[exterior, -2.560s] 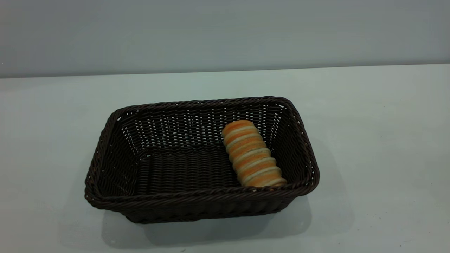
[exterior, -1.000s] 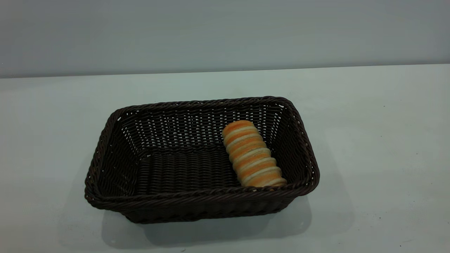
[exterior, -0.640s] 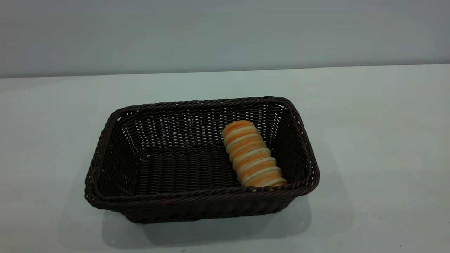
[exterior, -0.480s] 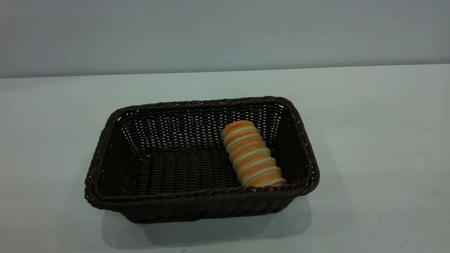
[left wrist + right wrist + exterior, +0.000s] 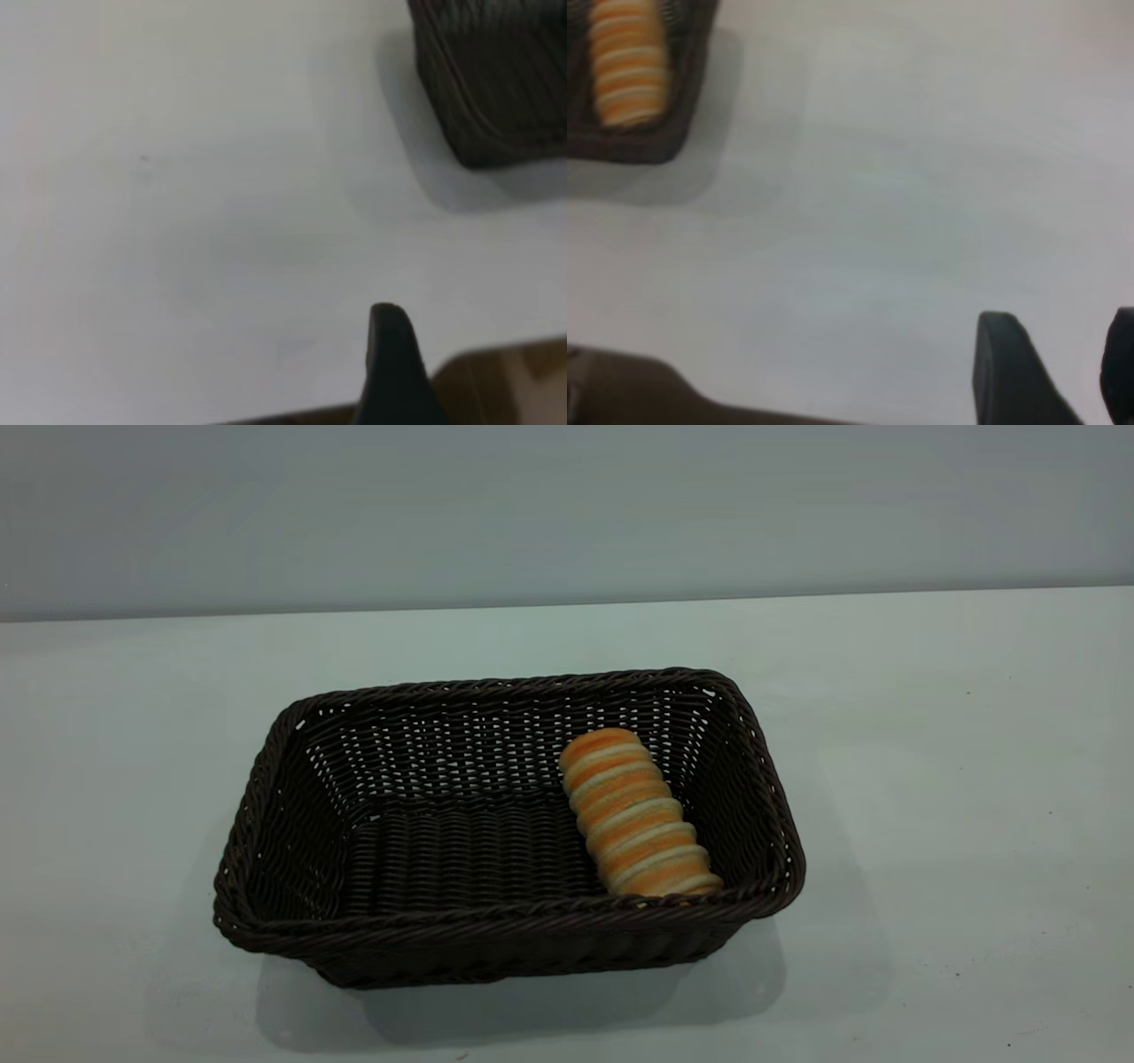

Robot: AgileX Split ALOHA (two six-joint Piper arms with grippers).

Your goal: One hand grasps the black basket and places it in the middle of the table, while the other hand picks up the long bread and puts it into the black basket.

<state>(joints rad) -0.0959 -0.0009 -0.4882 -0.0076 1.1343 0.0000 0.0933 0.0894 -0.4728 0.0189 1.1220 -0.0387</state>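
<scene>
Two dark fingers (image 5: 1005, 367) of the right gripper (image 5: 1052, 372) stand apart with nothing between them, hovering over bare table (image 5: 904, 204) well clear of the black basket (image 5: 496, 948); only one left gripper (image 5: 394, 372) finger shows, but it is open. Both arms should probably just stay clear, since the task looks complete. Centre frame, the woven basket holds the long bread (image 5: 633, 815), orange-and-cream ridged, lying along its right wall.

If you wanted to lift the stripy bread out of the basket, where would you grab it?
Probably around the middle of the long bread, pinching across its narrow width from above: the black basket walls block any sideways reach, and the loaf lies close beside one wall.
</scene>
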